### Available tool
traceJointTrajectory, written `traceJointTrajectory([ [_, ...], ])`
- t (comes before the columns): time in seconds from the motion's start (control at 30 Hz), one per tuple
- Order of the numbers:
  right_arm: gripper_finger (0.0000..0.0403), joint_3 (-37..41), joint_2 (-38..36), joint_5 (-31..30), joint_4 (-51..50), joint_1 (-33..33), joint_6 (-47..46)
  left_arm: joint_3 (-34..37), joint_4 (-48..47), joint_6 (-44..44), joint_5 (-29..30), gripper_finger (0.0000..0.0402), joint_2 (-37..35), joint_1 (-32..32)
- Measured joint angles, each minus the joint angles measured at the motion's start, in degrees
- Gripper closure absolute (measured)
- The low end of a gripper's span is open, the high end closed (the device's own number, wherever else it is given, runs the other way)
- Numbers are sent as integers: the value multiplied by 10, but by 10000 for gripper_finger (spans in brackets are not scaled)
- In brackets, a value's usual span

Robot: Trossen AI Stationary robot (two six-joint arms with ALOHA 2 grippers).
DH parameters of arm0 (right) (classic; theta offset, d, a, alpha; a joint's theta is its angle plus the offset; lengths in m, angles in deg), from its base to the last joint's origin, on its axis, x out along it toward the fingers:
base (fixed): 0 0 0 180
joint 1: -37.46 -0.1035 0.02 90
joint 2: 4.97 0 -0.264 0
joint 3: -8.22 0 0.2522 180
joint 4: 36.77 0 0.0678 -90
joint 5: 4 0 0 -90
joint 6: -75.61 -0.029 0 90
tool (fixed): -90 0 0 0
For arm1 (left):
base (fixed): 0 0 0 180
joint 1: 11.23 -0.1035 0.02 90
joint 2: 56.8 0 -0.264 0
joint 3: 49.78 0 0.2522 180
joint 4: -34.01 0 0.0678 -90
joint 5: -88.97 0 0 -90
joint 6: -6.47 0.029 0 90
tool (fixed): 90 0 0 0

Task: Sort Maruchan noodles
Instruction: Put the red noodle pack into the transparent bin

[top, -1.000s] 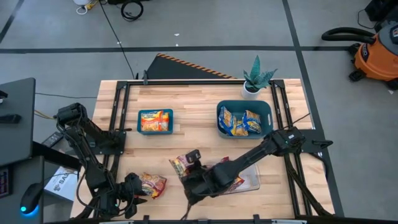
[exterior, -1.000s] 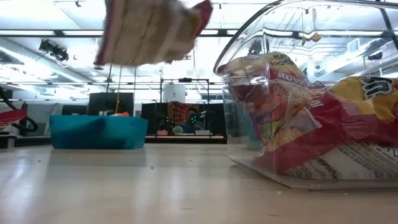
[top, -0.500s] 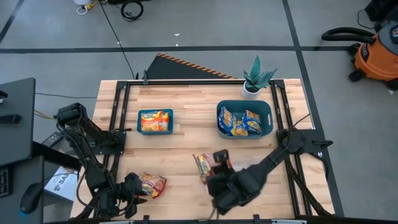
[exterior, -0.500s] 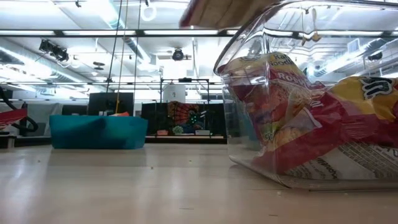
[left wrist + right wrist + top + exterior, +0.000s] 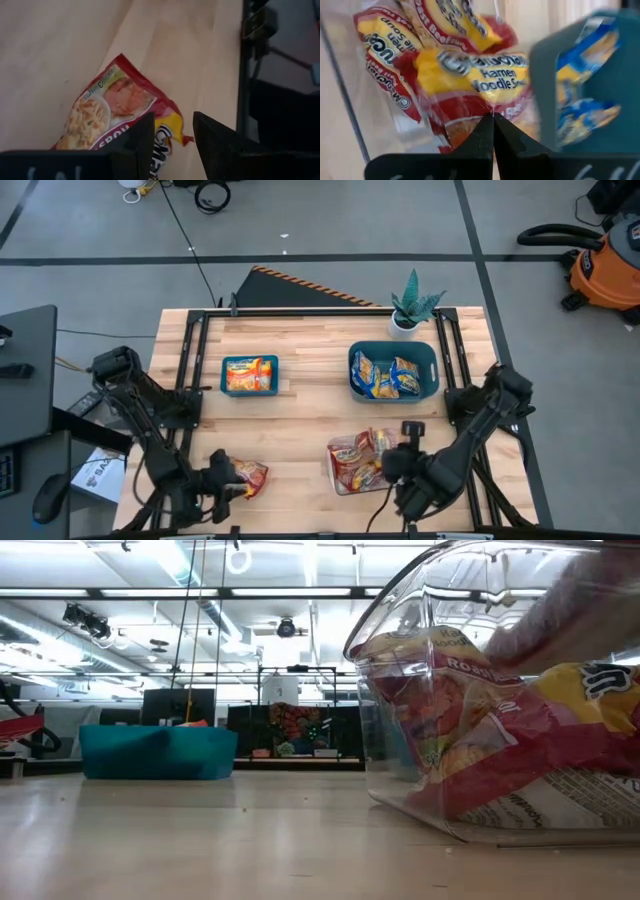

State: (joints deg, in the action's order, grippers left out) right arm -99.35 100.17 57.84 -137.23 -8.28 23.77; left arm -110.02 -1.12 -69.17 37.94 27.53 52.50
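A red-and-yellow noodle packet (image 5: 247, 476) lies flat on the table near its near-left corner. My left gripper (image 5: 230, 479) is open beside it; in the left wrist view its fingers (image 5: 173, 135) stand on either side of that packet's (image 5: 112, 112) near end, and touch does not show. My right gripper (image 5: 386, 461) is shut over the clear container (image 5: 336, 478), on a red-and-yellow packet (image 5: 470, 75). More red-and-yellow packets (image 5: 500, 740) lie inside the container. Orange packets (image 5: 249, 375) fill the left teal bin, and blue-and-yellow packets (image 5: 386, 376) fill the right one. My right gripper's fingertips meet on the lower edge (image 5: 472, 112) of the red-and-yellow packet, pinching it. The tips themselves hide the exact place of contact. The packet is over the clear container, above the packets lying in it.
The left teal bin (image 5: 249, 358) and the right teal bin (image 5: 392, 345) stand toward the far side, with a potted plant (image 5: 412, 305) at the far-right corner. Black rails run along both table sides. Bare wood lies between the bins and the near edge.
My right gripper has carried its red-and-yellow packet from the near middle of the table toward the right, to over the clear container. My left gripper has crept right, toward the packet lying on the table.
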Motion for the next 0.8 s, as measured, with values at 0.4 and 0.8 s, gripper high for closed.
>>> traceJointTrajectory([
  [0.4, 390, 190, -50, 162, 272, 44, 27, 0, 1, 123, -210, 260, 0, -89],
  [0.8, 285, 95, -53, 172, 210, 53, 34, 0, -21, 184, -240, 260, 0, -88],
])
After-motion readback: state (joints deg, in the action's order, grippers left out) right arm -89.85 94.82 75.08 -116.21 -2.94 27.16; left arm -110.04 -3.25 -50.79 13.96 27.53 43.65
